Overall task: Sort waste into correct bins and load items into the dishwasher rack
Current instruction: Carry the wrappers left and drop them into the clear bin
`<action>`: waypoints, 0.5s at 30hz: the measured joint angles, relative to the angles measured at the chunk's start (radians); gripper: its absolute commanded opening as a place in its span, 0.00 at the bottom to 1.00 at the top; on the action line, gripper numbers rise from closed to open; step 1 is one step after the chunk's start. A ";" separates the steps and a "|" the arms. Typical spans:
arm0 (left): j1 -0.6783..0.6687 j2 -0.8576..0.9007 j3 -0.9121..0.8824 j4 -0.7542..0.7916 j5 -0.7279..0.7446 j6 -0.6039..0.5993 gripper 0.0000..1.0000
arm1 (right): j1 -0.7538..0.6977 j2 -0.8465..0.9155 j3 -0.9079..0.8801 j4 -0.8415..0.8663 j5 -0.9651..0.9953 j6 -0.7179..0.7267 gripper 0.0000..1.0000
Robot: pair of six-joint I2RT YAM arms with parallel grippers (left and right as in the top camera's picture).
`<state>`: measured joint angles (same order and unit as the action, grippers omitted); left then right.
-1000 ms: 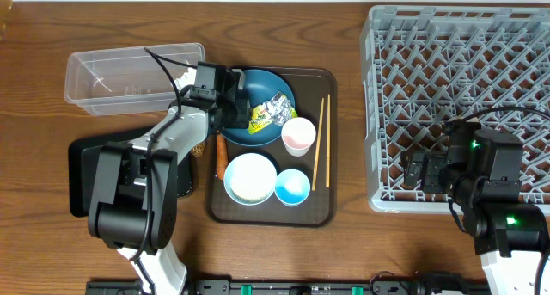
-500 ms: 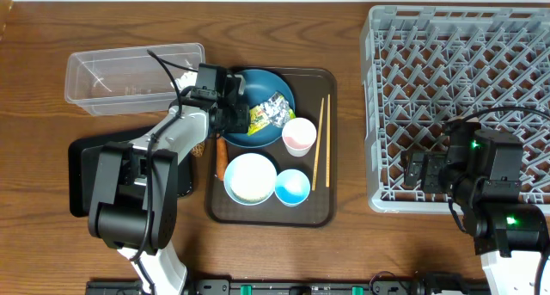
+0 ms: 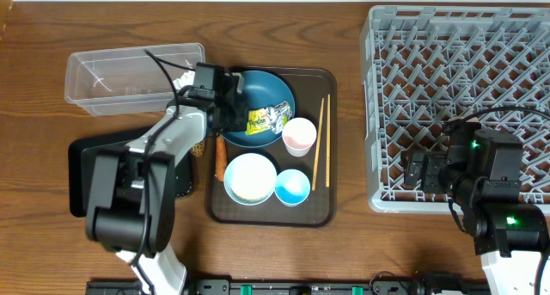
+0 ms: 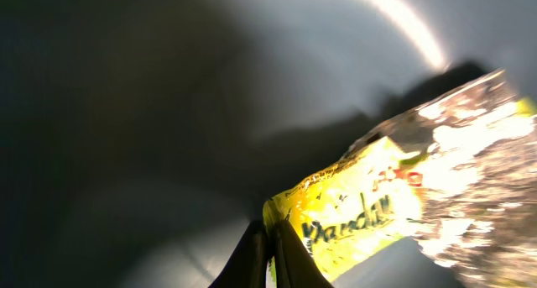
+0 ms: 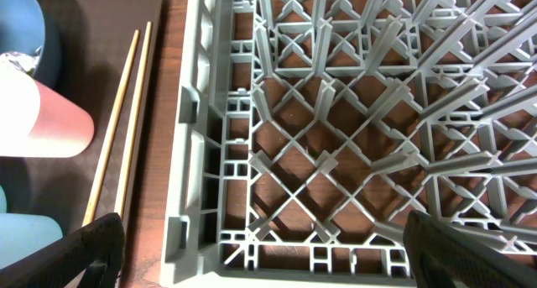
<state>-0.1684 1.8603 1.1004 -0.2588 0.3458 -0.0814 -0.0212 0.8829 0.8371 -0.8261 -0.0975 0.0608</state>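
— What sort of place is shown?

— A robotics lab bench is shown, laid out as a dish-clearing station.

— By what is the lab indicated?

— A left arm point(image 3: 163, 149) and a right arm point(image 3: 494, 187) are mounted at the near edge of a wood-grain desk point(image 3: 361, 252). Black cables point(image 3: 161, 67) are looped over them, and a green status light point(image 3: 512, 219) is lit on the right one. A black rail point(image 3: 301, 288) is seen along the desk's front.

— And the kitchen side?

— A grey dishwasher rack point(image 3: 460, 97) is set straight on the desk. A white bowl point(image 3: 250, 178) and a cup point(image 3: 298, 136) are laid on a brown tray point(image 3: 322, 209), with a clear tub point(image 3: 112, 80) and a black tray point(image 3: 79, 179) placed nearby.
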 measured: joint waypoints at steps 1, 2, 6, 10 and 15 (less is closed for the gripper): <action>0.006 -0.023 0.000 -0.002 0.000 0.000 0.06 | 0.000 0.000 0.000 0.000 0.000 0.000 0.99; 0.013 -0.047 0.000 -0.004 0.000 0.000 0.06 | 0.000 0.000 0.000 0.000 0.000 0.000 0.99; 0.040 -0.179 0.000 -0.007 -0.001 0.000 0.06 | 0.000 0.000 0.000 0.000 0.000 0.000 0.99; 0.068 -0.294 0.000 0.005 -0.037 0.000 0.06 | 0.000 0.000 0.000 0.000 0.000 0.000 0.99; 0.131 -0.357 0.000 0.064 -0.128 0.000 0.06 | 0.000 0.000 0.000 0.000 0.000 0.000 0.99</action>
<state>-0.0372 1.5032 1.1004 -0.1951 0.2180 -0.0811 -0.0212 0.8829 0.8371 -0.8261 -0.0975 0.0608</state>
